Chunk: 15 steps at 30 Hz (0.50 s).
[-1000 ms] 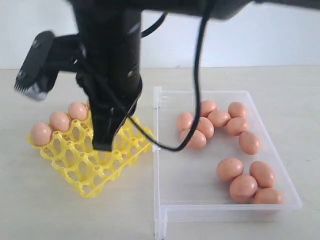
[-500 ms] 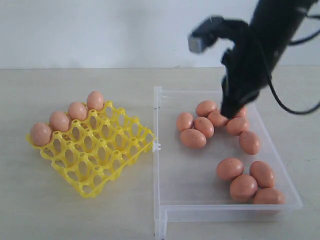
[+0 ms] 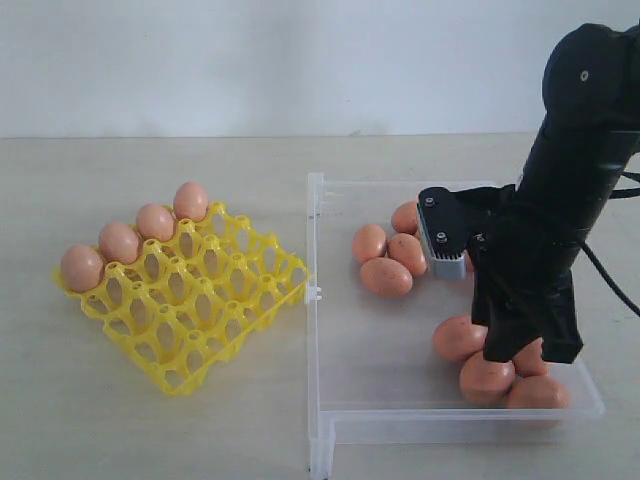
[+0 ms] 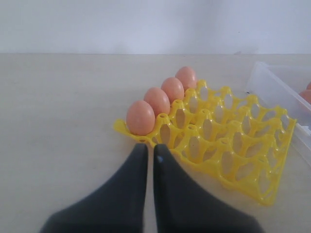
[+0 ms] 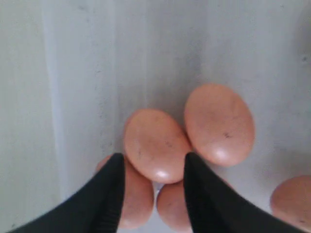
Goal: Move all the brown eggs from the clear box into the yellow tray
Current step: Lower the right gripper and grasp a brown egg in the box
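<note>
The yellow tray (image 3: 190, 310) lies on the left with a row of several brown eggs (image 3: 119, 241) along its far edge. To its right, the clear box (image 3: 318, 300) holds one group of eggs (image 3: 385, 276) near its far side. A second group (image 3: 486, 378) lies in its near right corner. My right gripper (image 3: 528, 352) hangs low over that near group, open. In the right wrist view its fingertips (image 5: 119, 162) flank one egg (image 5: 155, 143) that lies beside others. My left gripper (image 4: 147, 148) is shut and empty, well short of the tray's corner (image 4: 127, 130).
The box's low near wall (image 3: 450, 420) and right rim (image 3: 585, 385) stand close to my right gripper. My right arm and its cable (image 3: 610, 280) cover part of the box's far right side. The left wrist view shows the box's rim (image 4: 277, 90) beyond the tray.
My right arm has swung from above the tray across to the box, then down onto the near group of eggs. Its jaws have opened.
</note>
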Each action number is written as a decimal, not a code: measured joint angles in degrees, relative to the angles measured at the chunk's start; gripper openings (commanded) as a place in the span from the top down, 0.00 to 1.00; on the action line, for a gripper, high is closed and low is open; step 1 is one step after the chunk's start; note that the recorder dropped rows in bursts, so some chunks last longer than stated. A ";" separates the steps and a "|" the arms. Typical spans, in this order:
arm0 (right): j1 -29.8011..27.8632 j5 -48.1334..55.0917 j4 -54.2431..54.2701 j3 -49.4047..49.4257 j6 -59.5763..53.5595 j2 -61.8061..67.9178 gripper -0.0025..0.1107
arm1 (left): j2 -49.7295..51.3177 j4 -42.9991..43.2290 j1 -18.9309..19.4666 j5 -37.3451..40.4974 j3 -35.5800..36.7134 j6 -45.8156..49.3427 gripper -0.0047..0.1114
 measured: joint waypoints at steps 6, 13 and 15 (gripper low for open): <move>-0.13 -9.32 3.00 0.10 -0.20 0.00 0.50 | 0.00 0.00 0.00 0.00 0.00 0.00 0.92; -0.13 -13.60 4.89 0.10 -0.20 0.79 0.50 | 0.00 0.00 0.00 0.00 0.00 0.00 0.92; -0.13 -13.60 5.41 0.10 -0.47 2.01 0.50 | 0.00 0.00 0.00 0.00 0.00 0.00 0.92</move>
